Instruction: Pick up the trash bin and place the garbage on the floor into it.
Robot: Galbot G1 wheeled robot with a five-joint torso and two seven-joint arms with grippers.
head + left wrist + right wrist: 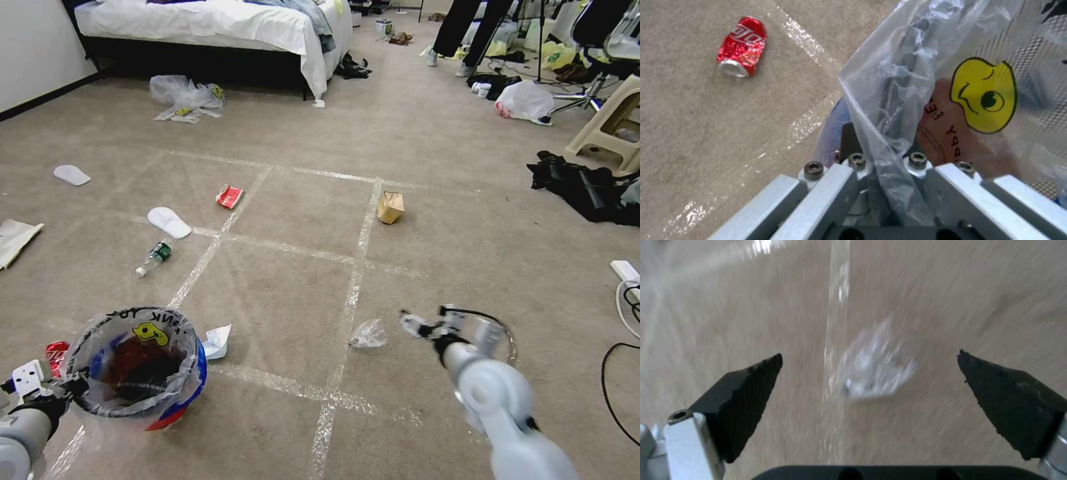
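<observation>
While the left gripper (67, 387) pinches the bin (137, 367) by its rim, liner and all, at the robot's lower left, the right gripper (869, 386) hangs spread wide over a crumpled clear bag (873, 373) lying on the carpet (280, 287) beside a tape line (347, 313). That bag is thin, shiny and springy, so the pads could skid off it or catch only a corner, and the loose liner might slip in the left grip. A crushed red can (742, 46) lies just beside the bin, white paper (218, 341) on its other side. Farther out: a small bottle (153, 258), a flat white slipper (169, 222), a red wrapper (229, 196), a boxy brown bag (390, 207).
</observation>
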